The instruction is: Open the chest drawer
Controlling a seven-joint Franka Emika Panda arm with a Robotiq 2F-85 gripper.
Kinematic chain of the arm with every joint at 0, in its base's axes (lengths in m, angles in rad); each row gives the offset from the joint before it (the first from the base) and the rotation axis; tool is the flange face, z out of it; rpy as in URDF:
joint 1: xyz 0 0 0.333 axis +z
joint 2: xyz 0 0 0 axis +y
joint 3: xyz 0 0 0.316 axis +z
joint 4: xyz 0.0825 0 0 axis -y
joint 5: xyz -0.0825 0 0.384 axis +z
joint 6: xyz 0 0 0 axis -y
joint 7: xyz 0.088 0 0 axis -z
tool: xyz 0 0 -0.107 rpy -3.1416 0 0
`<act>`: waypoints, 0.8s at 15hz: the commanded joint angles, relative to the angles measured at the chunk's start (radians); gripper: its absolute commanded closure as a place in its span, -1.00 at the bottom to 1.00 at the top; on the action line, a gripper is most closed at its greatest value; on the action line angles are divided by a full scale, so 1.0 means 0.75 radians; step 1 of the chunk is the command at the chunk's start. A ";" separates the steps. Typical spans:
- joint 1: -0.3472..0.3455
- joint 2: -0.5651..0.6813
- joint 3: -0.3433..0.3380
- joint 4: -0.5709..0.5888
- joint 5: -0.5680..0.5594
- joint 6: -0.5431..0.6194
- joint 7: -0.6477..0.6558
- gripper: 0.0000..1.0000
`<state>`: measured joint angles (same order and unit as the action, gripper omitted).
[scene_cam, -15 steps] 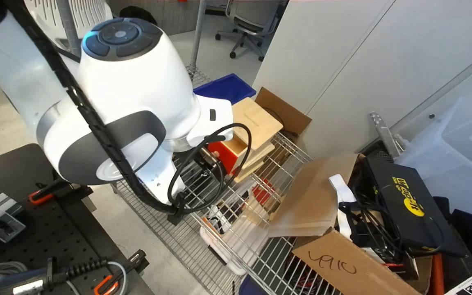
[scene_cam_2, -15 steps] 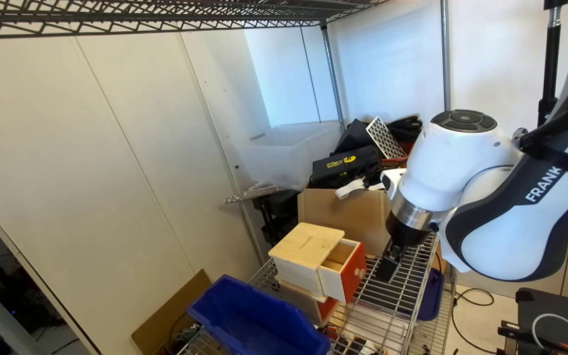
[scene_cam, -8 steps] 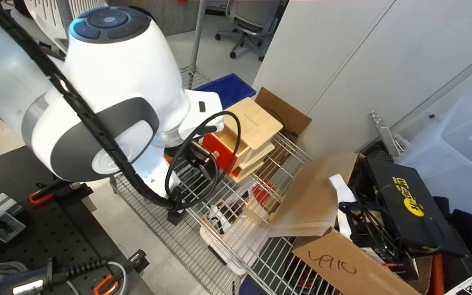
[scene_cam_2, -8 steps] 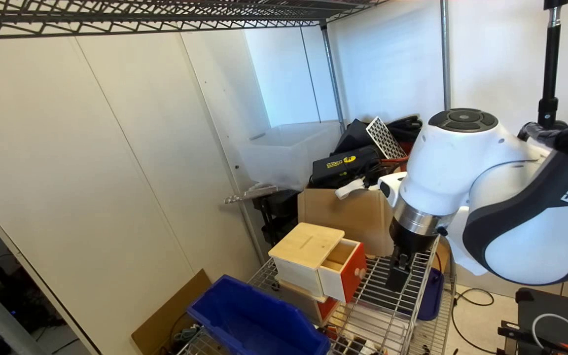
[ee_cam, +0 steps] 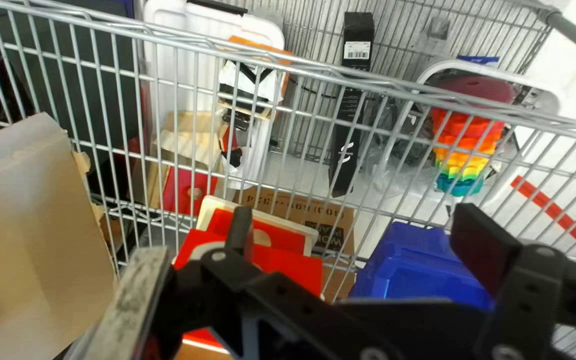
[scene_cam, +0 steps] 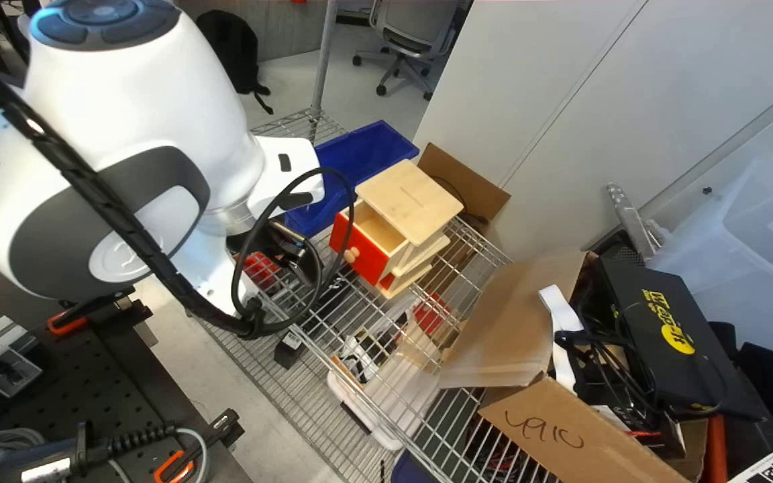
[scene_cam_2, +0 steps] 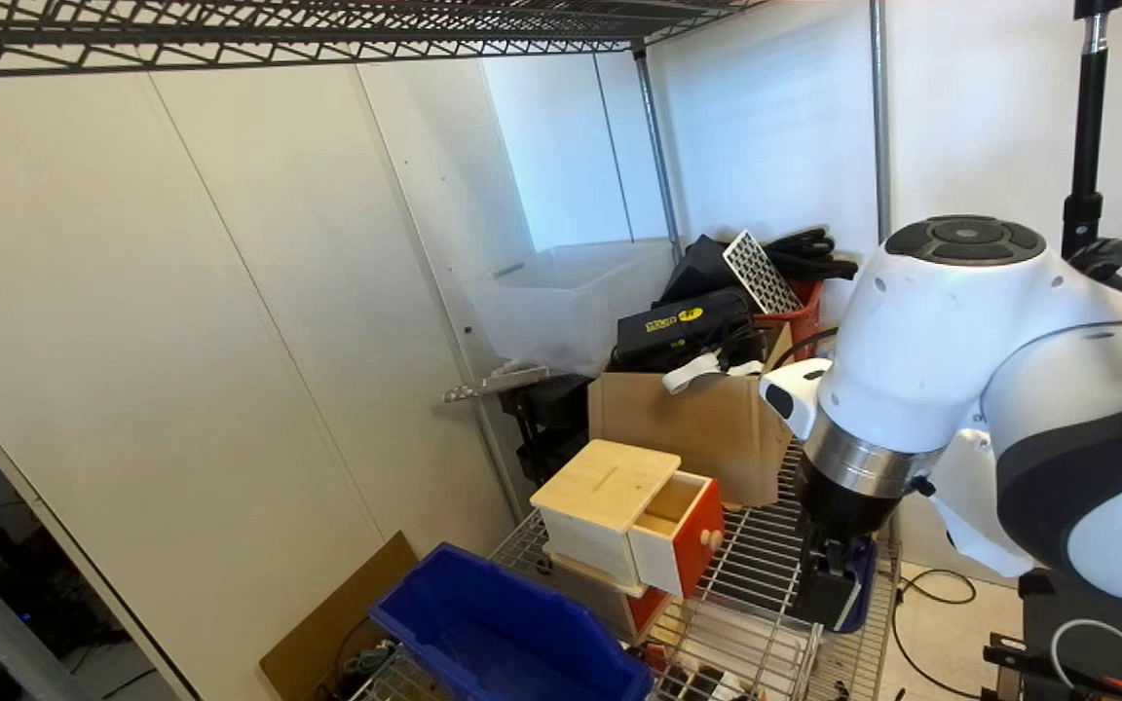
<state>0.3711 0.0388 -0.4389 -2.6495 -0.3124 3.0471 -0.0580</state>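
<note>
Handwriting (scene_cam: 543, 430) ending "10" on a cardboard box (scene_cam: 554, 408), my gripper (ee_cam: 355, 222), fingers (ee_cam: 488, 245) spread, near but apart from the chest (scene_cam_2: 590, 535), its red-fronted drawer (scene_cam_2: 696, 545) pulled out

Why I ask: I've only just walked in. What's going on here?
A robot arm is at work on a small plywood chest on a wire shelf. Its red-fronted upper drawer stands partway out. The gripper is open, holds nothing and is clear of the drawer's knob. The drawer has barely moved so far.
</note>
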 commanded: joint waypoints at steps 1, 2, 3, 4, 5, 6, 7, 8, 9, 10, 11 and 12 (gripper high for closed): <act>0.013 -0.113 0.015 -0.071 -0.023 -0.074 -0.054 -1.00; 0.015 -0.126 0.019 -0.083 -0.018 -0.079 -0.065 -1.00; 0.016 -0.135 0.021 -0.089 -0.027 -0.078 -0.057 -1.00; 0.012 -0.136 0.022 -0.090 -0.047 -0.062 -0.027 -1.00; 0.013 -0.152 0.027 -0.100 -0.043 -0.063 -0.038 -1.00; 0.015 -0.164 0.031 -0.109 -0.041 -0.061 -0.046 -1.00; 0.017 -0.176 0.035 -0.116 -0.040 -0.065 -0.048 -1.00; 0.018 -0.189 0.040 -0.123 -0.040 -0.065 -0.050 -1.00; -0.173 -0.202 0.249 -0.138 0.028 -0.059 -0.107 -1.00; -0.187 -0.214 0.276 -0.146 0.041 -0.058 -0.117 -1.00; -0.216 -0.233 0.324 -0.161 0.066 -0.057 -0.135 -1.00; -0.241 -0.250 0.369 -0.174 0.089 -0.058 -0.145 -1.00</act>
<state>0.2675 -0.0774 -0.2685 -2.7383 -0.3013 3.0223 -0.1126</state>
